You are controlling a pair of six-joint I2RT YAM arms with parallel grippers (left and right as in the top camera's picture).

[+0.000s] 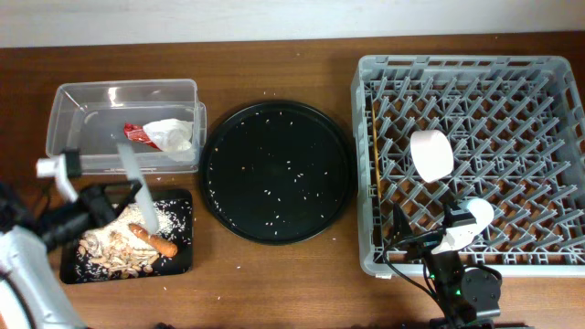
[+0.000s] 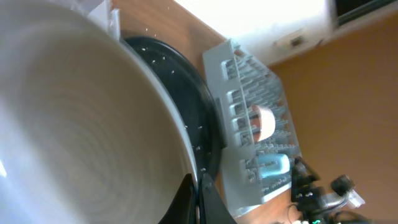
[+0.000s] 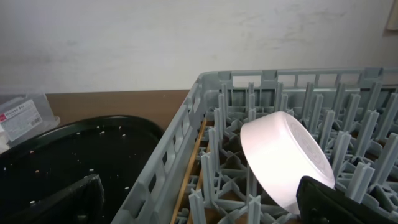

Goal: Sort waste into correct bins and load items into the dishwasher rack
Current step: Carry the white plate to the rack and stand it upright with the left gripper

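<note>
My left gripper (image 1: 110, 199) (image 2: 198, 199) is shut on the rim of the round whitish-grey plate (image 1: 132, 169) (image 2: 81, 124) and holds it on edge over the shallow black tray (image 1: 183, 260). That tray holds beige food scraps with rice (image 1: 114, 247) and the orange carrot stick (image 1: 154, 239). The clear tub (image 1: 82, 100) holds the red wrapper (image 1: 135, 133) and the white napkin (image 1: 172, 134). The grey dishwasher rack (image 1: 366, 164) (image 3: 180, 137) holds the white bowl (image 1: 431, 153) (image 3: 283, 158), the chopsticks (image 1: 373, 155) (image 3: 193, 168) and the light-blue cup (image 1: 471, 219) (image 2: 273, 167). My right gripper (image 1: 428, 233) (image 3: 208, 202) is open and empty at the rack's front edge.
The large round black tray (image 1: 277, 171) (image 3: 56, 155), dotted with rice grains, lies between the bins and the rack. A few loose grains lie on the wooden table (image 1: 274, 292). A wall runs along the table's far edge.
</note>
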